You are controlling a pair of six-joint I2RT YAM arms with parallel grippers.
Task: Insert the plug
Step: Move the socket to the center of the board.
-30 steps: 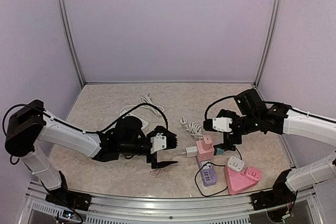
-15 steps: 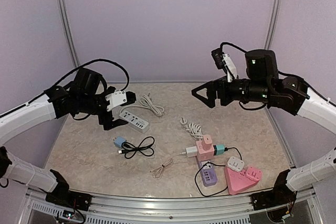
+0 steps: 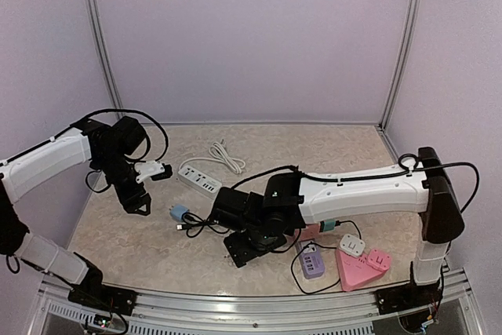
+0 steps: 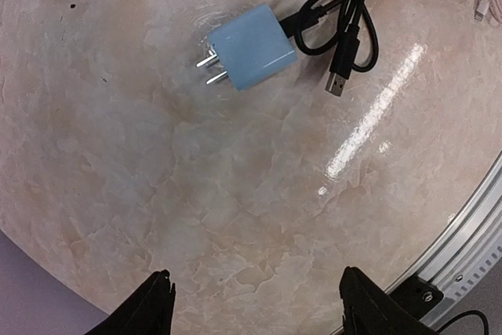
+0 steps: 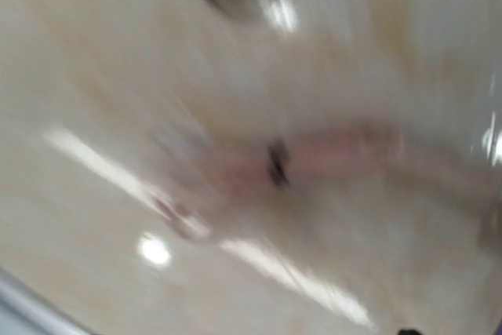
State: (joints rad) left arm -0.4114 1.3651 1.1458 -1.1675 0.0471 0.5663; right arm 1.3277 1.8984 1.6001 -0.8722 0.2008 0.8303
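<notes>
Plug of light blue colour (image 4: 251, 46) lies flat on the marble table (image 4: 196, 194), and its two metal prongs (image 4: 207, 68) point toward the left edge of the left wrist view. A black cable (image 4: 357, 5) is joined to its other side and makes loose loops there, with the free USB end (image 4: 338, 84) lying just beside the plug. The left gripper (image 4: 255, 284) hangs above bare table near the plug but apart from it. Its two fingers (image 4: 153, 304) stand apart and nothing is between them. In the top view the white power strip (image 3: 198, 180) lies behind the plug, near but not touching, and its white cord (image 3: 224, 154) curls further back.

The right arm (image 3: 361, 190) reaches across the table to the middle, and the right gripper (image 3: 239, 250) is low over the surface, just beside the loops of the black cable. From above it is only a dark shape, and the right wrist view is too blurred, so I cannot tell if its jaws, which are apart, hold something. Right of it, near the front edge, stand a purple socket block (image 3: 311, 260) and a pink triangular socket block (image 3: 362, 268). A pink cube (image 3: 310, 231) is partly hidden behind the arm.
</notes>
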